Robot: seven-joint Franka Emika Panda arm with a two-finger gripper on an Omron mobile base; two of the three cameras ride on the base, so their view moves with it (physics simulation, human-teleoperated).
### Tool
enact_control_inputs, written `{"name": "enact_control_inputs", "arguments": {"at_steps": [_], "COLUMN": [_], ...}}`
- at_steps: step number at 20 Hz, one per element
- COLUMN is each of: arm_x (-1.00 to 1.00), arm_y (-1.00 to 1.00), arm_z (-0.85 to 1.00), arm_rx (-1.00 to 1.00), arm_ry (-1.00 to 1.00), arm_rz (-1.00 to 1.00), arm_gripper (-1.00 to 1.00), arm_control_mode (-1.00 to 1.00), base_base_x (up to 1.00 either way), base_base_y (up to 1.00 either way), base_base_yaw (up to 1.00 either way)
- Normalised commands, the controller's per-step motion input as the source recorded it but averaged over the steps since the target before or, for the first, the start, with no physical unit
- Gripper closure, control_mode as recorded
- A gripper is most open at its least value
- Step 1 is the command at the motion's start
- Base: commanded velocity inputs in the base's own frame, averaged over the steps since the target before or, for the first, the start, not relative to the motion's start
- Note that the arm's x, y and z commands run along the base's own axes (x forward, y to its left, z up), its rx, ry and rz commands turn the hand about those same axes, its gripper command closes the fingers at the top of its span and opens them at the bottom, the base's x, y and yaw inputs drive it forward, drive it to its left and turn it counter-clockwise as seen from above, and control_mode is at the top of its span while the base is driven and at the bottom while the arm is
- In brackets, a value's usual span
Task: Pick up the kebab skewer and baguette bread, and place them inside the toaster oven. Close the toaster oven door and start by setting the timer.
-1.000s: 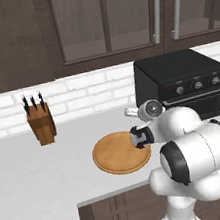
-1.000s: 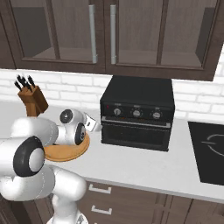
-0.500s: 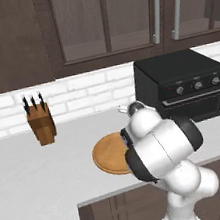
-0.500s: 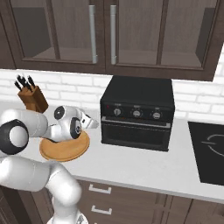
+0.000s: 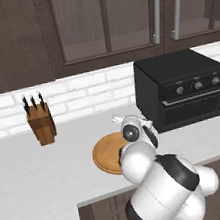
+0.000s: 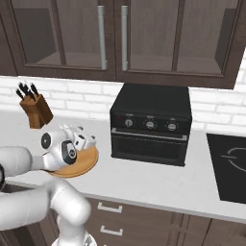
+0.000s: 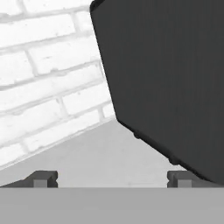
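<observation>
Black and boxy, the toaster oven (image 6: 150, 124) sits on the grey tabletop (image 6: 158, 185) against the brick wall, its door (image 6: 149, 146) shut. The end effector (image 7: 113, 178) hangs empty, fingers spread wide, just left of the oven above the wooden plate (image 5: 108, 154).

White arm (image 5: 163, 189) of glossy rounded shells with dark joints.
Built from bulbous white segments joined by black bands, one wide dark ring wrapping the big lower shell; round grey-and-black cap (image 5: 131, 133) set on the side of the wrist joint, matched by a similar disc (image 6: 46, 141) seen from the other side. Ends in a small white blocky hand; pincer (image 7: 113, 178) tipped with two short, square, dark grey fingertips (image 7: 43, 179).
</observation>
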Motion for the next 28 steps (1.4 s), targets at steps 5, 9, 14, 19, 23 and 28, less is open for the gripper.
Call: {"name": "enact_control_inputs", "arguments": {"at_steps": [5, 9, 14, 19, 23, 28], "arm_x": [-0.33, -0.38, -0.55, -0.97, -1.0, -0.81], "arm_y": [0.45, 0.26, 0.06, 0.0, -0.13, -0.7], "arm_z": [0.99, 1.0, 0.89, 0.17, 0.01, 0.0], "arm_rx": [0.0, 0.0, 0.0, -0.02, 0.0, 0.0], "arm_ry": [0.01, 0.12, 0.23, 0.14, 0.07, 0.0], "arm_rz": [0.0, 0.0, 0.0, 0.04, 0.11, 0.22], "arm_gripper": [-1.0, -1.0, -1.0, -1.0, -1.0, -1.0], "arm_control_mode": [-1.0, -1.0, -1.0, -1.0, -1.0, -1.0], "base_base_x": [0.0, 0.0, 0.0, 0.0, 0.0, 0.0], "base_base_y": [0.0, 0.0, 0.0, 0.0, 0.0, 0.0], "base_base_yaw": [0.0, 0.0, 0.0, 0.0, 0.0, 0.0]}}
